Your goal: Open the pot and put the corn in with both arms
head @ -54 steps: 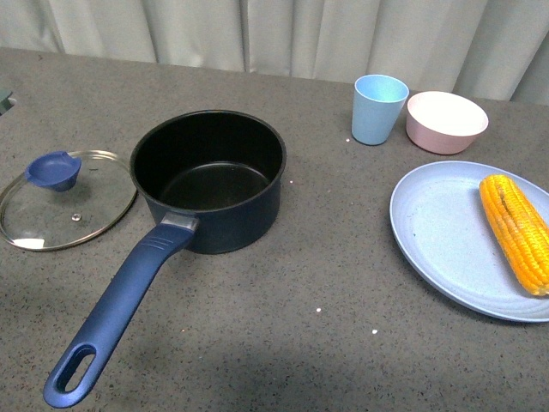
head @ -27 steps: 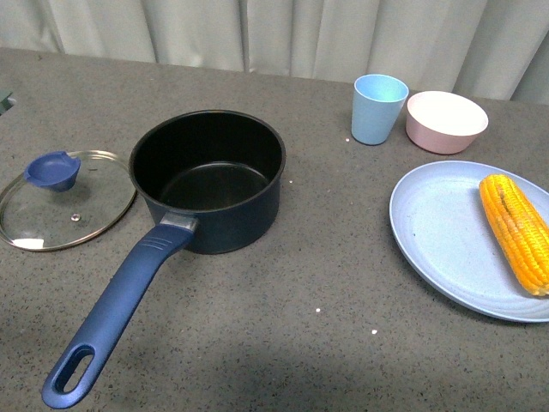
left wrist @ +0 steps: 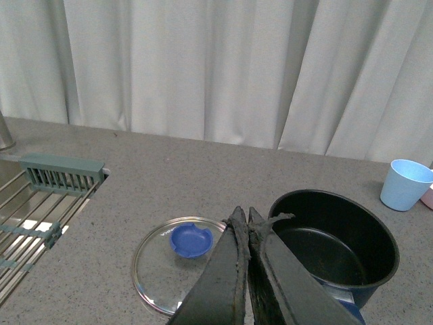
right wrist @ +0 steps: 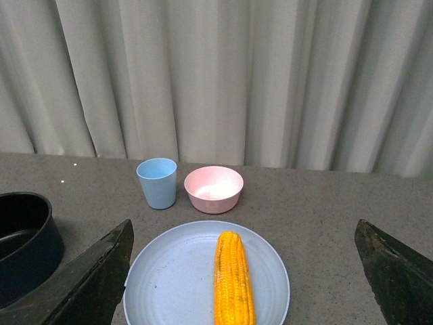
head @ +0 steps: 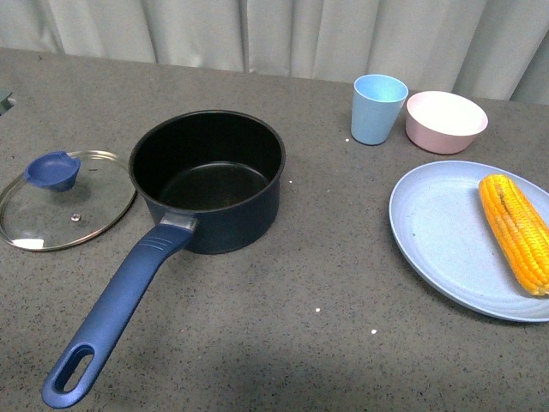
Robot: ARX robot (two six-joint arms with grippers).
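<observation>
Fingers (right wrist: pixel 95 277) of the right gripper (right wrist: pixel 243 227) stood wide apart and held nothing. In the right wrist view the corn (right wrist: pixel 233 277) lay in the open space between them, ahead of the gripper and lower, on the pale blue plate (right wrist: pixel 169 277). The left gripper (left wrist: pixel 245 215) had its fingers pressed together, with nothing between them as far as I could see. It hung above the table between the glass lid (left wrist: pixel 162 264) and the pot (left wrist: pixel 338 244). Neither arm showed in the front view.

The pot (head: pixel 206 176) was already open and empty. Its lid (head: pixel 86 193) lay flat on the table just beside it, on the robot's left, and its long handle (head: pixel 120 313) pointed toward the robot and a little to the left.

The corn (head: pixel 513 232) was on the right part of the plate (head: pixel 437 240), well apart from the pot, so the right arm was clearly the nearer one. The long axis of the cob ran away from the robot, slanting slightly to the right at its near end. The right gripper looked almost along this axis, so its fingers stood on both sides of the cob, across its width (a good position for closing, in my opinion). Which end was thinner I could not tell. I judged that the next move was to lower the right gripper over the middle of the cob.
</observation>
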